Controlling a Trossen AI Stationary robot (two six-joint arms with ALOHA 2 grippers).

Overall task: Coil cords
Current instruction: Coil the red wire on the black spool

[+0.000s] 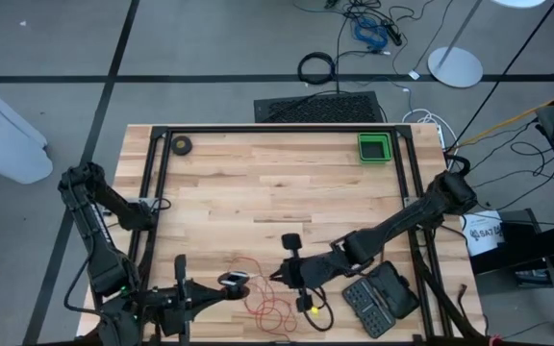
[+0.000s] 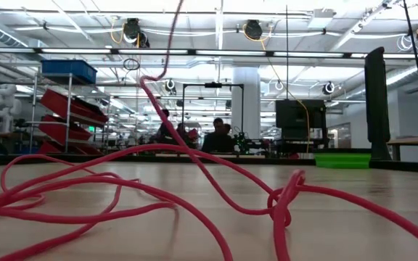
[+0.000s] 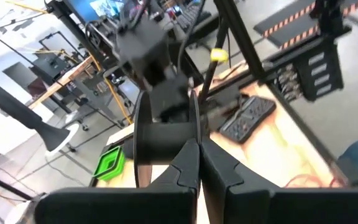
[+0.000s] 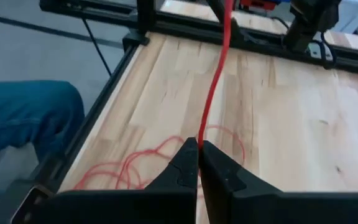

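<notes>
Coiling barely begun: thin red cord (image 1: 267, 300) sprawls loose at lower centre (no loops yet), right gripper (image 4: 197, 163) pinched shut on it, left gripper (image 3: 197, 163) clamping a dark spool (image 3: 166, 134).

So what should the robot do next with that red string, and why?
Probably the right gripper, shut on the red wire, should carry it round the spool that the left gripper holds. Most of the wire lies loose and tangled on the table, so winding more turns looks like the next step.
</notes>
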